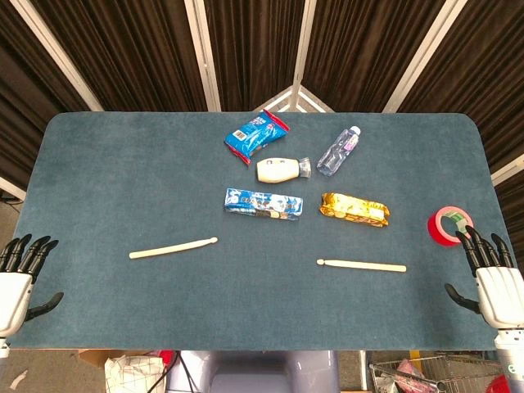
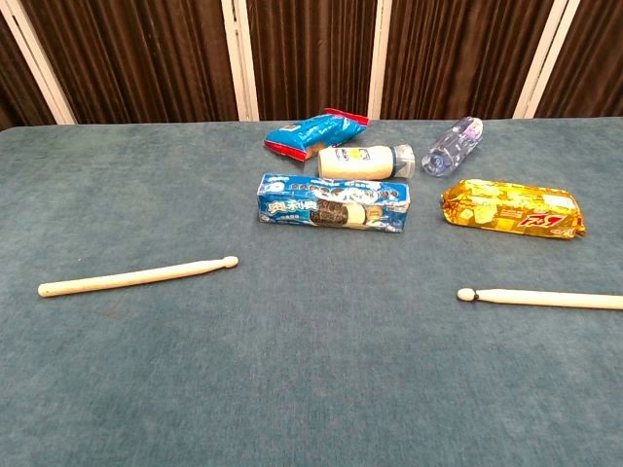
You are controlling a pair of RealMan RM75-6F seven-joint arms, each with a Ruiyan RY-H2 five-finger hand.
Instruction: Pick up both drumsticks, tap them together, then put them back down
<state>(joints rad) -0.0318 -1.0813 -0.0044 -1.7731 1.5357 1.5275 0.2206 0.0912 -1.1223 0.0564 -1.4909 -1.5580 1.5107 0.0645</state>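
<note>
Well, both drumsticks (image 1: pixel 173 248) (image 1: pixel 361 265) lie on table (untouched), well apart from spread, empty fingers (image 1: pixel 24 252) (image 1: pixel 485 248).

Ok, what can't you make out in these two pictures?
- Both hands: absent from the chest view; in the head view the left hand is cut off by the left edge.
- Right drumstick: its butt end runs off the chest view's right edge.
- Red tape roll: outside the chest view.
- Print on the gold packet: too small in the head view.

On the blue table (image 1: pixel 123 164) lie a blue snack bag (image 1: pixel 257 136), white bottle (image 1: pixel 281 169), water bottle (image 1: pixel 339 151), cookie pack (image 1: pixel 263 203), gold packet (image 1: pixel 354 210) and what looks like red tape (image 1: pixel 448 226)
</note>
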